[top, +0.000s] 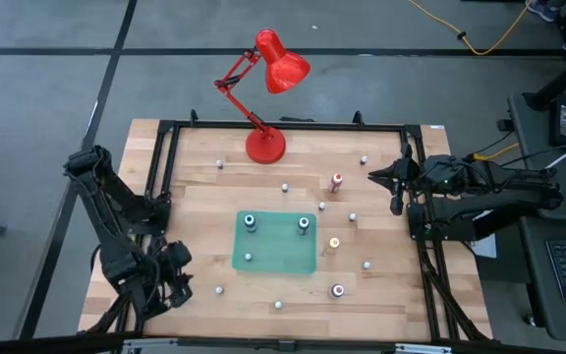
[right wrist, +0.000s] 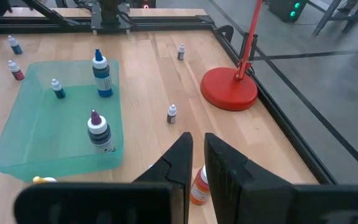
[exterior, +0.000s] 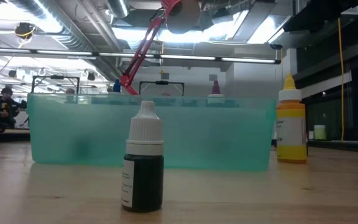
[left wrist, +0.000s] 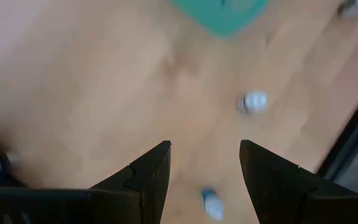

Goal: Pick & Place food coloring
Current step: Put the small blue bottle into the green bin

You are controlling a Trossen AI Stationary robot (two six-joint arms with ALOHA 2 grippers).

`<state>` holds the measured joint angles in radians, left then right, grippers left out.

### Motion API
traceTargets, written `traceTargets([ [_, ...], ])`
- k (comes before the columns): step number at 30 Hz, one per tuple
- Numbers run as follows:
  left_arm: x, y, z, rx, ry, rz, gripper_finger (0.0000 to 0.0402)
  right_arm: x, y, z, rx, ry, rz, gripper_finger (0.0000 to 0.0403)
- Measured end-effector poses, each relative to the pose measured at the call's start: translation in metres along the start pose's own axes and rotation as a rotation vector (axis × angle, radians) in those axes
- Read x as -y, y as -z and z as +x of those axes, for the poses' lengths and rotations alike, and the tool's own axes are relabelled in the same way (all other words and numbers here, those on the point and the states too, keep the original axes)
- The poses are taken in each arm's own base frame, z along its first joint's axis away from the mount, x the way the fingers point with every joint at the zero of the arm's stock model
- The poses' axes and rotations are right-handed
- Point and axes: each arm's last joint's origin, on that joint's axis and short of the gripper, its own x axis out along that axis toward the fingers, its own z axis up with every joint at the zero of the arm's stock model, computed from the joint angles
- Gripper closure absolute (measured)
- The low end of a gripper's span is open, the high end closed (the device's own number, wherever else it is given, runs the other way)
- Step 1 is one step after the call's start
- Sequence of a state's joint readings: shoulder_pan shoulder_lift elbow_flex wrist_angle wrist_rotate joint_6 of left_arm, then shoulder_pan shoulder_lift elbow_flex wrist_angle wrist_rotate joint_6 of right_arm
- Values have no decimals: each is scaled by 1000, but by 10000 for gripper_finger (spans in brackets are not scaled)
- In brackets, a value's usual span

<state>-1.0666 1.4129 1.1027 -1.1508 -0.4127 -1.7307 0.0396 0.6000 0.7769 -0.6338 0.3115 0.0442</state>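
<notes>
The teal tray sits at the centre of the counter in the high view and already holds three food coloring bottles: two larger ones at its upper corners and a small one lower left. The rest stand scattered over the wood around it, among them a red-bodied bottle just above and right of the tray, an orange one just beside its right edge, and a dark one close in front of the low view.

The left hand is moving at lower left of the high view, empty, its fingers spread. The right hand sits at the right edge of the counter, fingers pressed together and pinching nothing; in its wrist view an orange bottle stands right past its fingertips.

The step in hand looks like reaching for the next loose bottle. To do it well, the left hand, already open, must come straight down over the cap so the tiny bottle is not tipped, then close on the body and lift clear of the tray wall.
</notes>
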Motion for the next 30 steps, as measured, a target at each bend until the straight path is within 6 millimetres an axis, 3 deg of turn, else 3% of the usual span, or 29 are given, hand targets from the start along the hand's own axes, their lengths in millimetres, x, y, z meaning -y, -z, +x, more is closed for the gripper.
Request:
traceTargets([
  [11, 10, 50, 12, -167, -47, -88, 205, 0, 0, 0, 0, 0, 0, 357],
  [30, 16, 50, 14, -160, -3, -101, 203, 0, 0, 0, 0, 0, 0, 357],
])
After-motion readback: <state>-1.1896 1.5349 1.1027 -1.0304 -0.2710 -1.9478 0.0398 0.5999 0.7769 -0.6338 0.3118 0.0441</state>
